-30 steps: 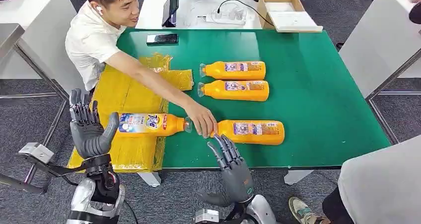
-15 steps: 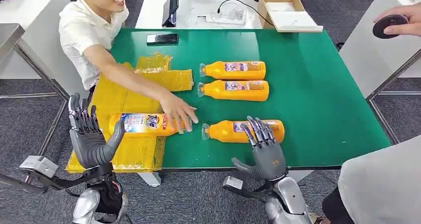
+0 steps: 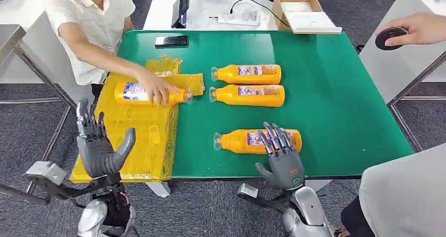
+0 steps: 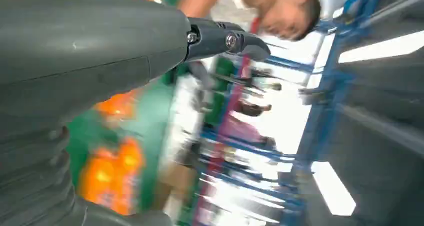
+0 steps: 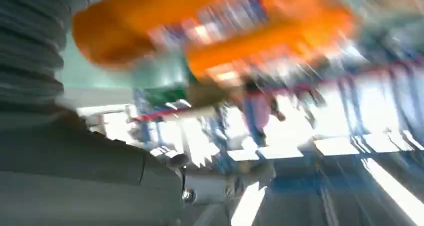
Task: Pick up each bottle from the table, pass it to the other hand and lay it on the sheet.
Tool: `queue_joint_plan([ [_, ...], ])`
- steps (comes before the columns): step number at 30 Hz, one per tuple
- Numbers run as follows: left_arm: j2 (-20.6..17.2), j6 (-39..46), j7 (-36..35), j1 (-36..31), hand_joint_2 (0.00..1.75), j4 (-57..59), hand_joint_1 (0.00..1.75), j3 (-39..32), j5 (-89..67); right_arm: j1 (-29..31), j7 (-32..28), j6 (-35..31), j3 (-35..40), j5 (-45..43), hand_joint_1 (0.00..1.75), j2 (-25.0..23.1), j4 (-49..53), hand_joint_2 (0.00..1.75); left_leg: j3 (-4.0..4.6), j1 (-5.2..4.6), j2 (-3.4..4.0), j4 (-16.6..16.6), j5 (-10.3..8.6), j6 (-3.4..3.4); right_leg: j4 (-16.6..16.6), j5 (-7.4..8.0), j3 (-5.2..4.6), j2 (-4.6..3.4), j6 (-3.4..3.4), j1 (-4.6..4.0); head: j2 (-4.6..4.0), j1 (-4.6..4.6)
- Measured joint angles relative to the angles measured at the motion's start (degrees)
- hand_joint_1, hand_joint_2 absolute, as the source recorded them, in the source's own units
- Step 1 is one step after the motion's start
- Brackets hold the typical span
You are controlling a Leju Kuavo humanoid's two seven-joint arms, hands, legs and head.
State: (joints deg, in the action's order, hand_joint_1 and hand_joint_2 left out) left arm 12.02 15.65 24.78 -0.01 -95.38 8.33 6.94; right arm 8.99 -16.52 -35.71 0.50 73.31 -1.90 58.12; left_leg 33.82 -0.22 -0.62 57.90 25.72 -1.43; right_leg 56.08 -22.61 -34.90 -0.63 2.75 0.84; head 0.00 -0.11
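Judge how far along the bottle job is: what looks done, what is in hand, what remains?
Done: one bottle lies on the yellow sheet, under a person's hand. In hand: the right robot hand reaches over the nearest bottle, not yet gripping. The left robot hand waits open. Left: two far bottles.

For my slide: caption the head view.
Right hand reaches over nearest bottle; a person holds another on the sheet.

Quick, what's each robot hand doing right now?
Left hand: open, holding nothing.
Right hand: open, fingers over the nearest bottle, not gripping it.
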Motion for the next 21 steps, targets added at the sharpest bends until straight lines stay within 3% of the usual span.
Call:
queue_joint_plan([
  [2, 0.0, 1.8, 1.1, 0.3, 1.75, 2.6, 0.00, 3.2, -2.7, 4.0, 5.7, -0.5, 0.0, -1.0, 0.00, 2.0, -9.6, 1.75, 0.08, -0.09, -0.15, 0.0, -0.12, -0.15, 0.0, -0.04, 0.02, 0.05, 0.03, 0.11, 0.00, 0.11],
  [4, -0.1, 2.4, 1.6, 0.8, 1.75, 4.0, 0.00, 5.3, -2.8, 7.4, 5.7, -0.7, -0.1, -1.6, 0.00, 3.8, -15.7, 1.75, 0.12, -0.11, -0.26, 0.0, -0.15, -0.21, 0.0, 0.06, 0.03, 0.18, 0.10, 0.13, 0.00, 0.13],
  [6, -0.3, 2.8, 1.7, 0.8, 1.75, 5.2, 0.00, 6.1, -2.8, 10.3, 5.9, -0.7, -0.1, -1.6, 0.00, 4.5, -20.4, 1.75, -0.08, -0.12, 0.08, 0.0, -0.07, -0.15, 0.0, 0.09, 0.08, -0.02, 0.11, 0.13, 0.00, 0.09],
  [21, -1.1, 2.3, 0.0, 0.6, 1.75, 7.1, 0.00, 9.0, -2.5, 16.3, 9.7, 0.7, 0.3, -0.9, 0.00, 4.9, -29.9, 1.75, -0.76, -0.11, 0.07, 0.0, -0.04, -0.15, -0.1, 0.05, 0.74, -0.02, 0.08, 0.11, -0.02, 0.09],
])
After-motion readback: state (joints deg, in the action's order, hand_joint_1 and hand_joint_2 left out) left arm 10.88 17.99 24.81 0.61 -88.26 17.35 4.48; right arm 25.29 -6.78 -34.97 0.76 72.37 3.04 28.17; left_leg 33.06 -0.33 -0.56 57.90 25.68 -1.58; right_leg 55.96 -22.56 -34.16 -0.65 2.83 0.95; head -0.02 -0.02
